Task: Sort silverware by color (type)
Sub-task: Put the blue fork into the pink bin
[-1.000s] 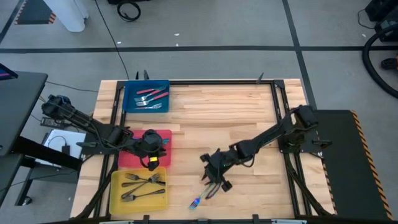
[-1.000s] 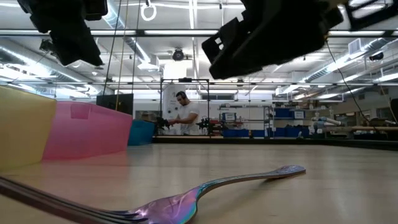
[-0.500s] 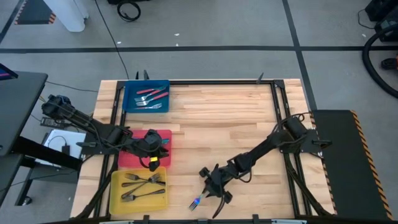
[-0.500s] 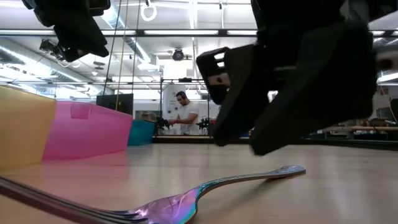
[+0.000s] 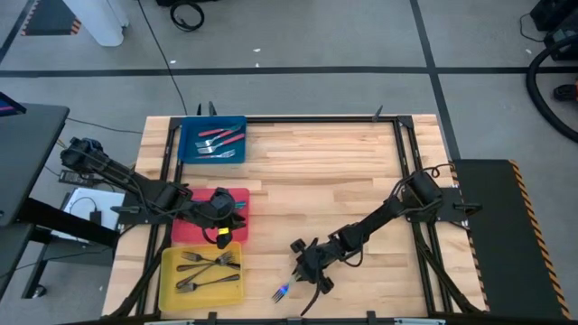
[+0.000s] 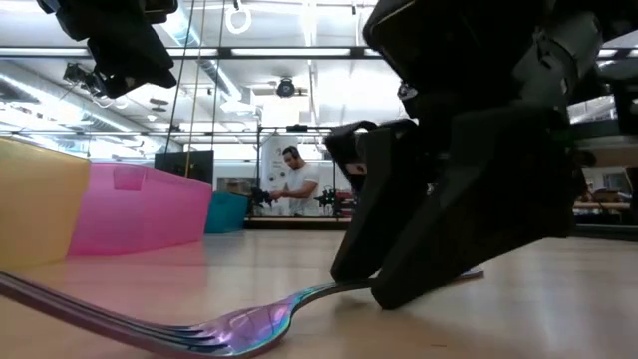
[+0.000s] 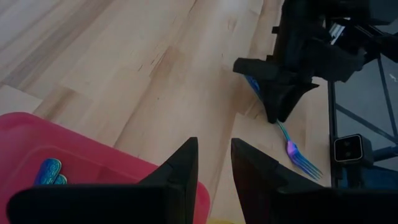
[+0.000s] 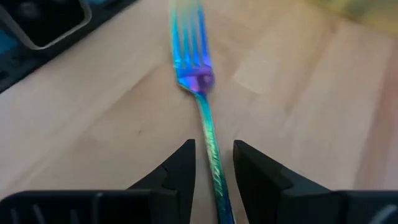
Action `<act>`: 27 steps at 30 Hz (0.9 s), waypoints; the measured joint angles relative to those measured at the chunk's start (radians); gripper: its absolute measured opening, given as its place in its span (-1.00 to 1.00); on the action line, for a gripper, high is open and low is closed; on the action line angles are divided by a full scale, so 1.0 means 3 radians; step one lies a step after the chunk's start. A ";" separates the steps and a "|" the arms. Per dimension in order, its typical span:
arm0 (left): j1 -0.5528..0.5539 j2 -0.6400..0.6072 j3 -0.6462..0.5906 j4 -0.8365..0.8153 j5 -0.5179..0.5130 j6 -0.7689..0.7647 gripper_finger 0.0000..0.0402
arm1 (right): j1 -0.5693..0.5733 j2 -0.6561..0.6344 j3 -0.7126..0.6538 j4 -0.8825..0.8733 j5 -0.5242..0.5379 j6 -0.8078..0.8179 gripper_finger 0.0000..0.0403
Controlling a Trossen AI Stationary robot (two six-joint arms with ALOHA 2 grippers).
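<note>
One fork (image 8: 202,112) is left loose on the bare wood near the table's front edge, an iridescent blue-violet one, and my right gripper (image 5: 312,273) is down over its handle with jaws spread to either side, not yet pinching it. My left gripper (image 5: 219,209) waits over the red tray (image 5: 185,230), fingers (image 7: 180,165) slightly apart and empty. By my reckoning sorting is nearly done: red-handled pieces lie in the blue tray (image 5: 189,144), dark ones in the yellow tray (image 5: 168,280), blue ones in red.
</note>
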 joint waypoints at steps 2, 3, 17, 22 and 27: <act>0.0000 0.0000 0.0000 0.0000 -0.0001 0.0001 -0.52 | -0.0011 -0.0010 0.0003 -0.0070 0.0185 0.0214 -0.42; 0.0000 0.0000 0.0000 0.0001 -0.0001 0.0001 -0.52 | -0.0025 -0.0011 0.0004 -0.0093 0.0224 0.0336 -0.43; 0.0000 0.0000 0.0000 0.0001 -0.0001 0.0011 -0.52 | -0.0133 -0.0013 0.0001 -0.0141 0.0404 0.0920 -0.91; -0.0003 0.0001 0.0000 0.0002 -0.0142 0.0013 -0.52 | -0.0165 -0.0024 -0.0009 -0.0066 0.0419 0.0910 -0.91; 0.0040 0.0001 0.0000 0.0003 -0.0466 0.0036 -0.52 | -0.0357 -0.0227 -0.0026 -0.0200 0.0506 0.0670 -0.92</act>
